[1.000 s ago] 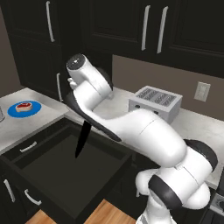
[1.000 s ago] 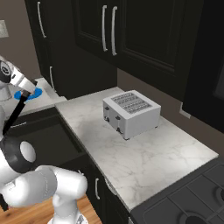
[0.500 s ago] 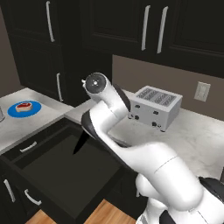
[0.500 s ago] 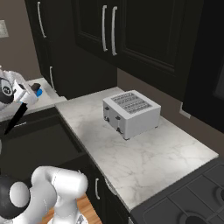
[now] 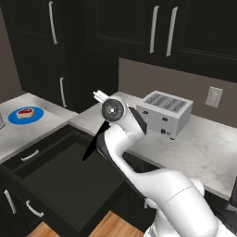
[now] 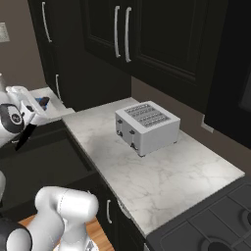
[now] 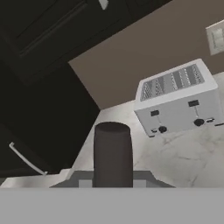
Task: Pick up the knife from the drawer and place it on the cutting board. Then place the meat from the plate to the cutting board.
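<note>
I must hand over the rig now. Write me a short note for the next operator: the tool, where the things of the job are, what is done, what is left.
Tool: shut on the knife, which hangs blade down above the open drawer; the hand view shows its dark handle end.
Meat: on the blue plate, on the counter to the left of the drawer.
Cutting board: I cannot place it from these views.
Done: drawer open, knife lifted out.
Left: lay the knife on the cutting board, then move the meat from the plate to the board.
</note>
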{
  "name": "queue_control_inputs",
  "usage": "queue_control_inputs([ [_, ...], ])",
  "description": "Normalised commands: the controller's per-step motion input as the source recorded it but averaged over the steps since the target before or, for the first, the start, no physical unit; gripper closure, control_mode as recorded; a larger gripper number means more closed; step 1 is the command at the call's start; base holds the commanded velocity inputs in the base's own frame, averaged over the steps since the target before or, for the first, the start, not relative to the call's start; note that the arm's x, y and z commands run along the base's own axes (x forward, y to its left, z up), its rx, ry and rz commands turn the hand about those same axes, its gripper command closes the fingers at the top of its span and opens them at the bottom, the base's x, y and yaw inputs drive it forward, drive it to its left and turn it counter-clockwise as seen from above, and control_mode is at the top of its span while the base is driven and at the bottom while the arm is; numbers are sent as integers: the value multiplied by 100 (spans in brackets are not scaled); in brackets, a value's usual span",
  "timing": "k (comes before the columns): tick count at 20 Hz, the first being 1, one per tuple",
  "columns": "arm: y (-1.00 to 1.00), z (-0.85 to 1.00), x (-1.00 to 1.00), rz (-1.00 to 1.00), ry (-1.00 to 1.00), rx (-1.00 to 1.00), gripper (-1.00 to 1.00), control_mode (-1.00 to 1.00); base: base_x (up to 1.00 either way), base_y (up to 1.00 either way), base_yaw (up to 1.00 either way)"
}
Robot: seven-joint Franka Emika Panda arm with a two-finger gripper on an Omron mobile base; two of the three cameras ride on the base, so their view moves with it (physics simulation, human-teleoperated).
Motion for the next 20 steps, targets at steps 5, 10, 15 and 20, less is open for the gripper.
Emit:
queue_control_inputs([
  [5, 0, 0, 0, 0, 0, 0, 100, -100, 0, 0, 0],
  [10, 0, -1, -31, 0, 0, 0, 100, -100, 0, 0, 0],
  [15, 0, 0, -29, 0, 0, 0, 100, 100, -54, 0, 0],
  [20, 0, 0, 0, 0, 0, 0, 100, 100, -80, 0, 0],
])
